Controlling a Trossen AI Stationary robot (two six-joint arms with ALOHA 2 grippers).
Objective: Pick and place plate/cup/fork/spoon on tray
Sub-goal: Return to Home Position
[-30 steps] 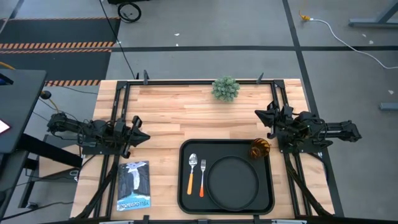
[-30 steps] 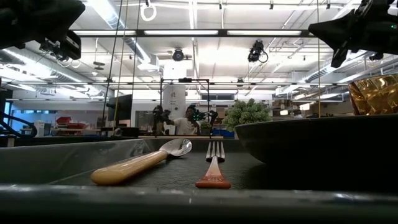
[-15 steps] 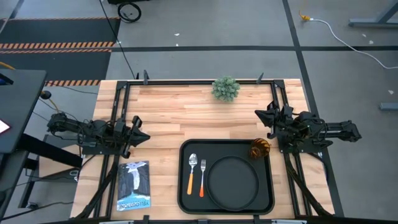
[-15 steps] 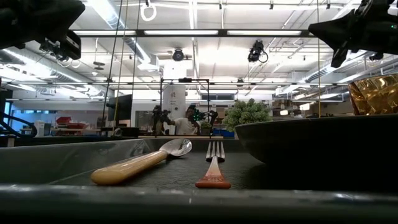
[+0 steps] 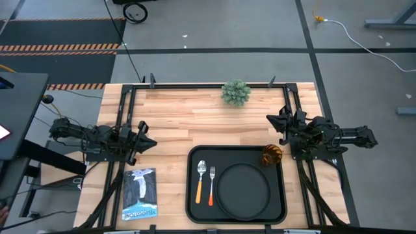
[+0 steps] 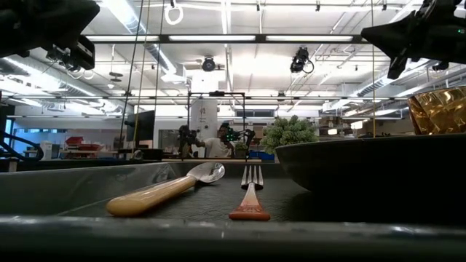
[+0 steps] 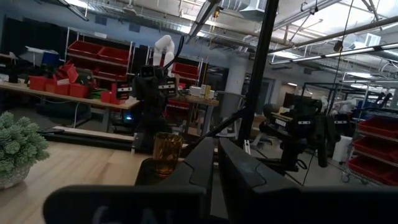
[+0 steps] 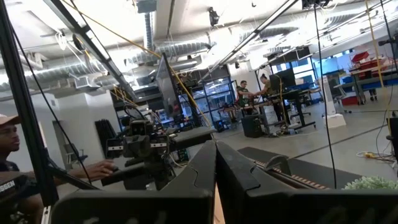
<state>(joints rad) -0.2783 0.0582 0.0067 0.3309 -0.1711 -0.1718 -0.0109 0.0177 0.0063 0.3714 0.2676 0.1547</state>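
Observation:
The black tray (image 5: 192,195) lies at the table's near middle. On it lie the spoon (image 5: 201,181) and the fork (image 5: 212,184) side by side at its left, the round black plate (image 5: 244,189) in its middle, and the amber cup (image 5: 272,155) upright in its far right corner. The low view shows the spoon (image 6: 156,193), fork (image 6: 250,195), plate (image 6: 371,171) and cup (image 6: 439,110). My left gripper (image 5: 148,140) is shut and empty, raised over the table's left edge. My right gripper (image 5: 273,121) is shut and empty, raised over the right edge, just beyond the cup.
A green bushy plant (image 5: 235,92) stands at the table's far edge. A book (image 5: 140,194) lies on the table left of the tray. Bare wood lies between the two grippers. A person (image 8: 15,162) shows beyond the table in the right wrist view.

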